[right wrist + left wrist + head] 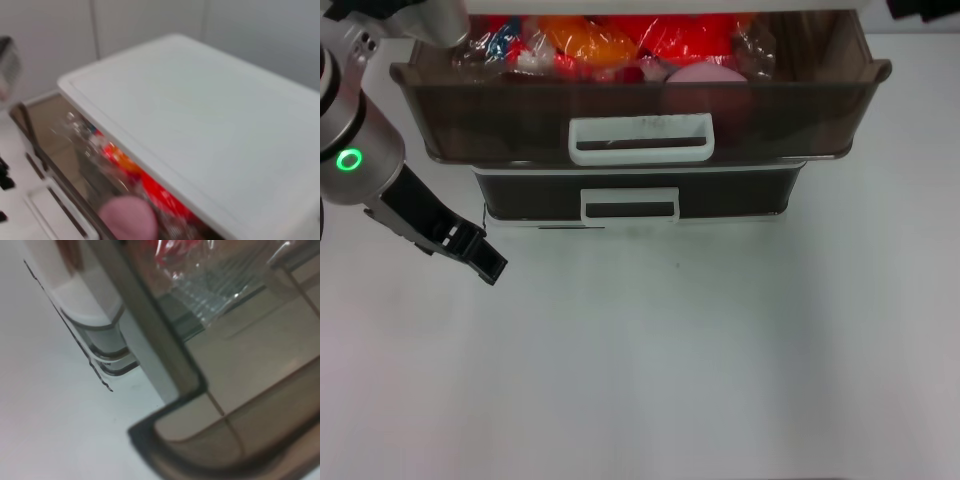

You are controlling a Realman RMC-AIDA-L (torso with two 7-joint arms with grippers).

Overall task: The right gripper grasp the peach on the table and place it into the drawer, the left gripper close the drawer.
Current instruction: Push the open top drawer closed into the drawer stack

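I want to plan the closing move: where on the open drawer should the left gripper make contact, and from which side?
Best on the white loop handle at the middle of the drawer front, coming from the table side and pushing toward the cabinet. The front panel is broad and faces outward; the peach already lies inside. The left gripper hangs low beside the drawer's left corner.
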